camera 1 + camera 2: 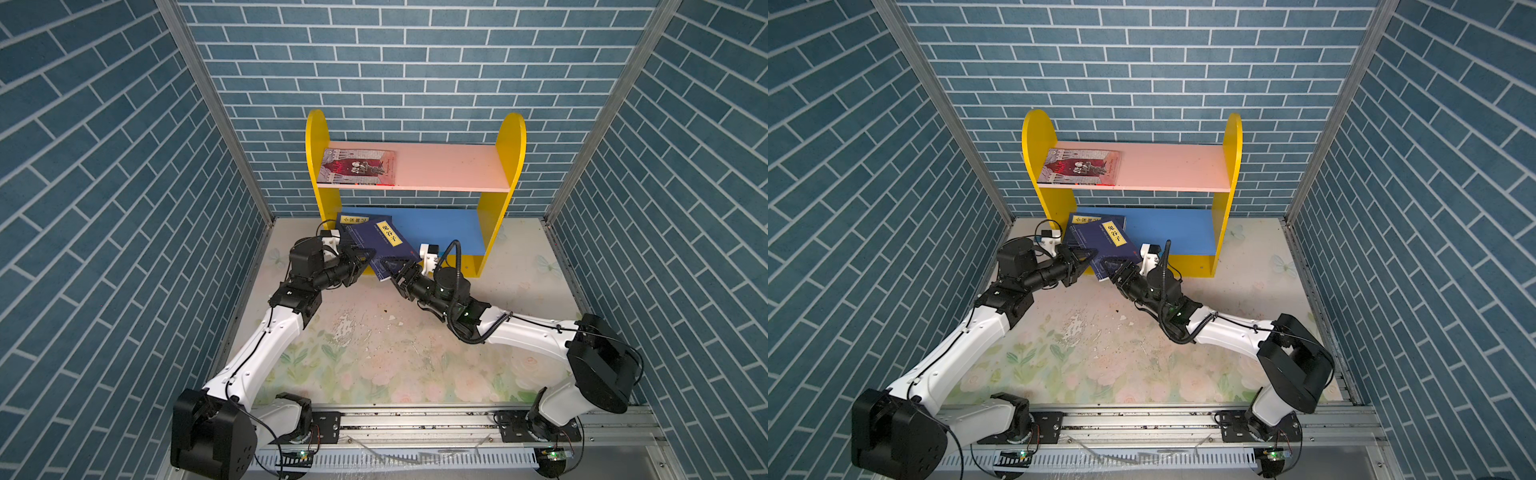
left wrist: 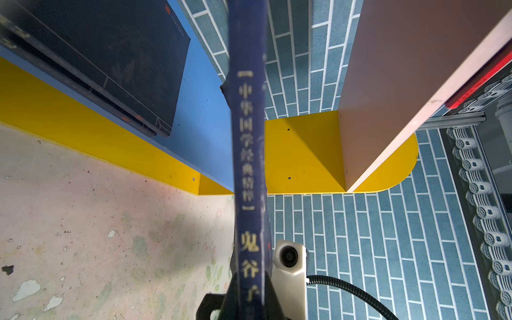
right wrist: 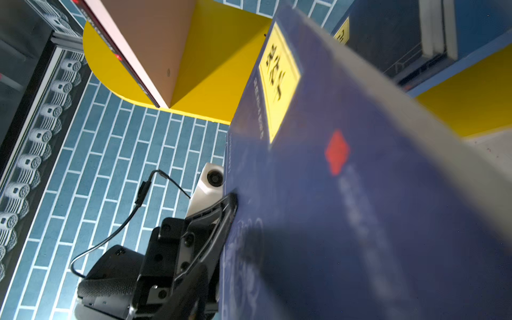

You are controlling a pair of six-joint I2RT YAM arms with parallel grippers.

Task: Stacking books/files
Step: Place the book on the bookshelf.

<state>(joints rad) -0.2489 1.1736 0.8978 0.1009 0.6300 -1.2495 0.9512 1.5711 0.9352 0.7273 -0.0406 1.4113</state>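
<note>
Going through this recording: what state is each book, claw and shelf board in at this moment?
held navy book: off the table, tilted, pinched at its spine.
left claw: shut on held navy book.
right claw: at that book's lower edge; grip unclear.
navy stack: lying flat at the left end of the blue board.
red book: lying flat at the left end of the pink board.

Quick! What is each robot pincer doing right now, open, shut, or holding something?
Left pincer: shut on the navy book, at its spine edge.
Right pincer: at the same book's lower corner; open or shut cannot be told.
</note>
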